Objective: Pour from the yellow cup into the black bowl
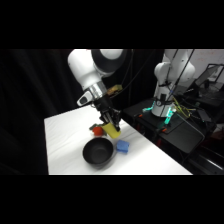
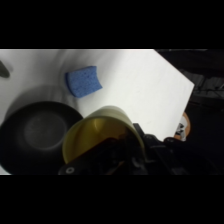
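Yellow is the colour to follow: the cup (image 1: pixel 112 131) hangs tilted in the gripper (image 1: pixel 111 126), pinched between the fingers, just above and behind the black bowl (image 1: pixel 98 152). In the wrist view the cup's open mouth (image 2: pixel 102 137) faces the camera, with the bowl (image 2: pixel 37 132) to its left and partly under its rim.

Judging by this, the pour itself is in hand: the cup is lifted and leaning but its lip seems to sit by the bowl's near rim, not over the hollow. The next move likely calls for setting the cup down away from the bowl's middle, then opening the grip. Whether anything is inside the cup cannot be told.

A blue block (image 1: pixel 122 146) lies on the white table (image 1: pixel 65 130) just beside the bowl, and a red object (image 1: pixel 96 130) sits behind the cup. Neither blocks the way to the bowl, though the block lies close under the gripper's side.
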You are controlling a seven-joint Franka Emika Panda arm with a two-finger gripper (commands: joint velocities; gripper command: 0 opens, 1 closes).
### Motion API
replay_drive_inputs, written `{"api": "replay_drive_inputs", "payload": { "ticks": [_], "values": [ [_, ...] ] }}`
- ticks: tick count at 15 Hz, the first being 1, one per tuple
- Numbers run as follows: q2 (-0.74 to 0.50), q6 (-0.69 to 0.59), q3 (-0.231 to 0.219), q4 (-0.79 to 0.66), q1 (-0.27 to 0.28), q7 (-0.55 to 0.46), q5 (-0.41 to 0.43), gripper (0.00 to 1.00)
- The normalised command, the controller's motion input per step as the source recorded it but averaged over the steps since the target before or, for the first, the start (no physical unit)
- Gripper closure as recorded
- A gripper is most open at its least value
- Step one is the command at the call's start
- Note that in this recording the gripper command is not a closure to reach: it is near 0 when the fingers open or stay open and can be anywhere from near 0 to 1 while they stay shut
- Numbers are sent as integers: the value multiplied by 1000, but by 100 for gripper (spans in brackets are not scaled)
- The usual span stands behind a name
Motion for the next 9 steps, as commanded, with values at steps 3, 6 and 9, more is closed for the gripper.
{"api": "replay_drive_inputs", "payload": {
  "ticks": [3,6,9],
  "values": [
    [-452,926,-99,-819,-4,129,-188,15],
    [-359,897,-84,-734,0,342,-272,15],
    [-223,695,-81,-588,2,562,-416,15]
  ]
}}
